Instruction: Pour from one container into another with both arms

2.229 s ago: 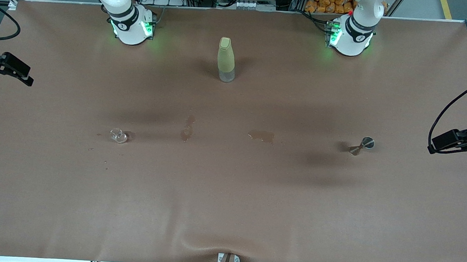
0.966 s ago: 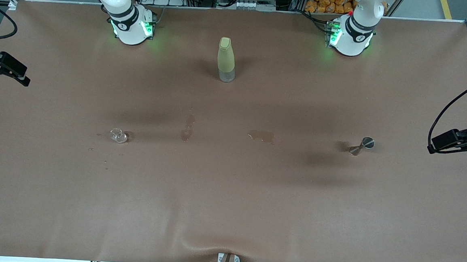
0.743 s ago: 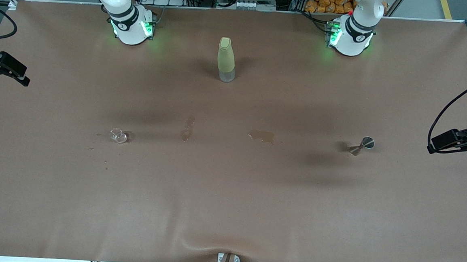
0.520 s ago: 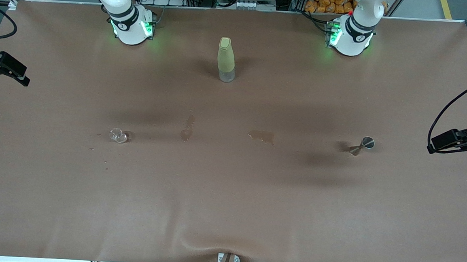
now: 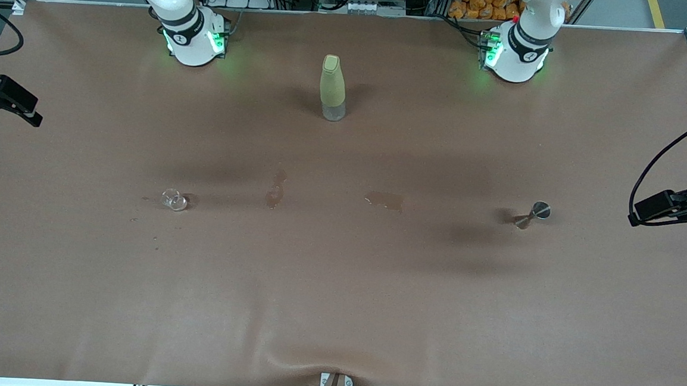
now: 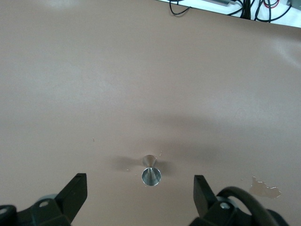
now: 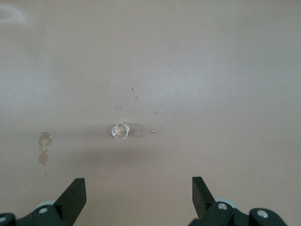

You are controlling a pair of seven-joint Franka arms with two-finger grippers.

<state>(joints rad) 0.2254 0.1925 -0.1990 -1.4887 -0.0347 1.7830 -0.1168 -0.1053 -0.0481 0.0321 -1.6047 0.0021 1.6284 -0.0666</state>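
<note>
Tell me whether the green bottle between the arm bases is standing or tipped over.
Standing. The green bottle rests on its clear base on the brown table, cap at the top, with nothing touching it.

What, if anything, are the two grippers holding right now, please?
Nothing is held. The left gripper hangs open above the metal jigger; the right gripper hangs open above the small glass.

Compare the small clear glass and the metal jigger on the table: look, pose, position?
The clear glass is transparent and squat; the metal jigger is shiny steel, an hourglass of two cones. The glass stands toward the right arm's end of the table with droplets around it; the jigger stands toward the left arm's end. Both are small, untouched, and about equally near the front camera, each nearer to it than the bottle.
</note>
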